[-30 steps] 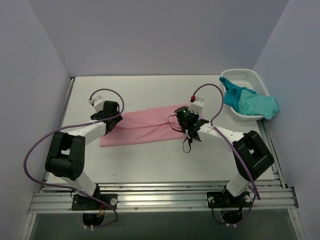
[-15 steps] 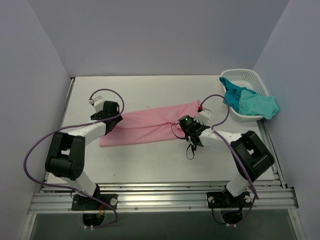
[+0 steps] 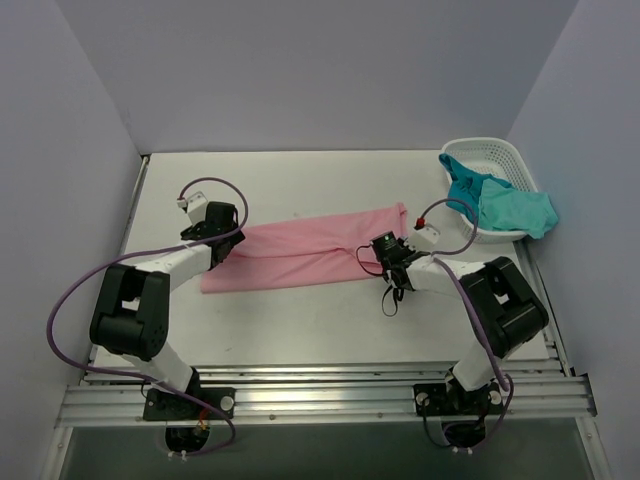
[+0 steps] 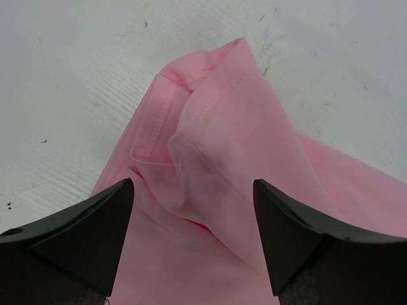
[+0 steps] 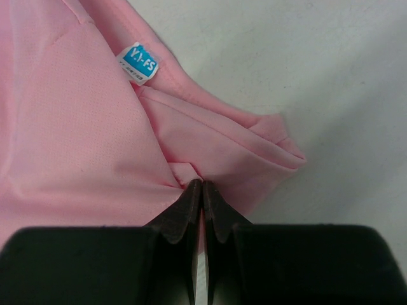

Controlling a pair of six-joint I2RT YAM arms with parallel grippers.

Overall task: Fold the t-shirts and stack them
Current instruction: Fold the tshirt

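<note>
A light pink t-shirt (image 3: 300, 255) lies stretched in a long band across the middle of the table. My left gripper (image 3: 224, 248) hovers open over its left end, and the wrist view shows folded hems (image 4: 210, 121) between the spread fingers (image 4: 192, 184). My right gripper (image 3: 378, 252) is shut on a fold of the pink fabric (image 5: 82, 127) at the shirt's right end, low over the table, its tips (image 5: 202, 184) pinching the cloth near a blue tag (image 5: 137, 63). Teal and turquoise t-shirts (image 3: 500, 205) sit bunched in the basket, one draping over its rim.
The white lattice basket (image 3: 490, 150) stands at the back right corner against the wall. Purple cables loop above both wrists. Walls close the table at left, back and right. An aluminium rail runs along the near edge.
My right gripper has moved right with the pink shirt's end, drawing the cloth out longer so its far right corner now shows. The left arm has stayed still.
</note>
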